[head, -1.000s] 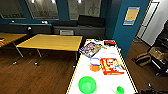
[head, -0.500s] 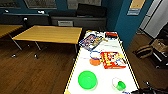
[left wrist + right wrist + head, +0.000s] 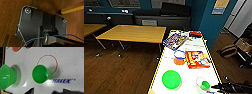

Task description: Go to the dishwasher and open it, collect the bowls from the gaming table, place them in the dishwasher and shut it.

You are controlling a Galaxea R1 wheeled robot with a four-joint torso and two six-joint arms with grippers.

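The gaming table (image 3: 159, 65) is a long white top with a yellow-and-black striped edge, running away from me. On its near end sit a wide green bowl (image 3: 171, 79) and a small green bowl (image 3: 205, 85). An orange bowl (image 3: 179, 60) stands farther along. My right gripper (image 3: 216, 87) reaches in from the lower right, just beside the small green bowl. From the right wrist, the small green bowl (image 3: 41, 73) lies close below, with the wide green bowl (image 3: 7, 77) beside it and the orange bowl (image 3: 16, 48) at the edge. The dishwasher is out of view.
Two colourful board-game boxes (image 3: 175, 40) (image 3: 197, 59) lie on the white top beyond the bowls. A yellow-wood table (image 3: 134, 33) stands to the left over dark wooden floor. A bag (image 3: 229, 51) sits on the floor to the right. A blue wall corner (image 3: 209, 27) rises behind.
The whole head view has shifted, so the camera has moved: the white table and bowls now sit higher in the view. The bowls keep their places on the table.
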